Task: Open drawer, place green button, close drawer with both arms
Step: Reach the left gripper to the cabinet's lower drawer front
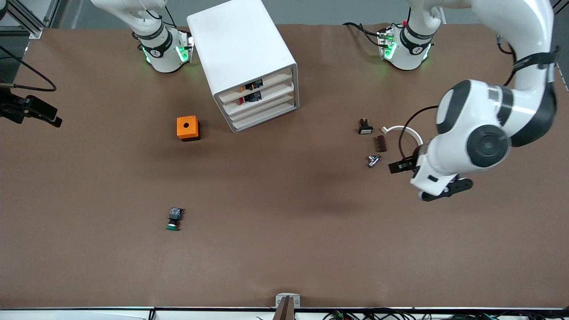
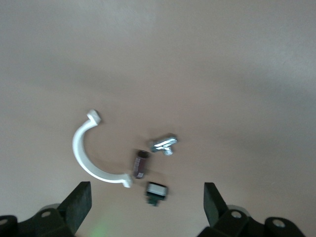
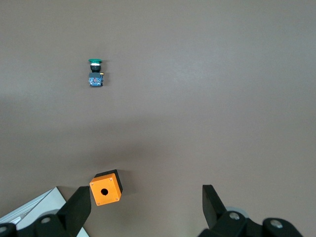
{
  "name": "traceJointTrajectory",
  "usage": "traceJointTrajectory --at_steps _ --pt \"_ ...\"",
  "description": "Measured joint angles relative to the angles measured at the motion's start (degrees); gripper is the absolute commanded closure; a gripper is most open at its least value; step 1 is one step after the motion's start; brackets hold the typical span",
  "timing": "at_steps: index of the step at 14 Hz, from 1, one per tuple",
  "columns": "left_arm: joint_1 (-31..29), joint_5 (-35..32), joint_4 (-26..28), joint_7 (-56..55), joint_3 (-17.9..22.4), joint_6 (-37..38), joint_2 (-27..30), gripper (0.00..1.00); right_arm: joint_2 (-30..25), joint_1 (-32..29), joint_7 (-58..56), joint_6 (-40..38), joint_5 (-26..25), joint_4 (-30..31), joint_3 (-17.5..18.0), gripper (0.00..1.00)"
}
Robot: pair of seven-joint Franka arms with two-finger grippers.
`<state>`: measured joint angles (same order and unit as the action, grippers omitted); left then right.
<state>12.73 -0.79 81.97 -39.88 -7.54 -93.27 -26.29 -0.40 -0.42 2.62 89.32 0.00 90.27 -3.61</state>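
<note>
The white cabinet (image 1: 242, 49) stands between the arms' bases. Its third drawer (image 1: 265, 109) sits pushed in like the others. The green-capped button (image 1: 174, 219) lies on its side on the brown table, nearer the front camera than the orange cube (image 1: 188, 128). My left gripper (image 1: 440, 190) hangs open and empty over the table by a cluster of small parts; its wrist view shows the wide-open gripper (image 2: 146, 197). My right gripper (image 3: 146, 202) is open and empty, high over the table; its wrist view shows the button (image 3: 95, 72) and the cube (image 3: 105, 188).
The cluster toward the left arm's end holds a black switch with a white face (image 1: 365, 126), a white half-ring clamp (image 1: 402, 131), a brown block (image 1: 380, 143) and a metal piece (image 1: 373, 160). The cabinet's corner (image 3: 29, 207) shows in the right wrist view.
</note>
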Motion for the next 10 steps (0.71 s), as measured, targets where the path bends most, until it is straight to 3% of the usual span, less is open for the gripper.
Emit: traceJointTrajectory --at_steps 6,10 --pt "8.82 0.22 -2.97 -24.44 -0.16 -2.45 -8.49 0.0 0.0 -0.02 0.0 -0.09 0.0 0.01 -0.02 0.0" --pt "13.09 5.78 -3.26 -40.52 -0.18 -3.34 -11.35 0.0 0.0 -0.02 0.0 -0.59 0.0 0.01 -0.02 0.0"
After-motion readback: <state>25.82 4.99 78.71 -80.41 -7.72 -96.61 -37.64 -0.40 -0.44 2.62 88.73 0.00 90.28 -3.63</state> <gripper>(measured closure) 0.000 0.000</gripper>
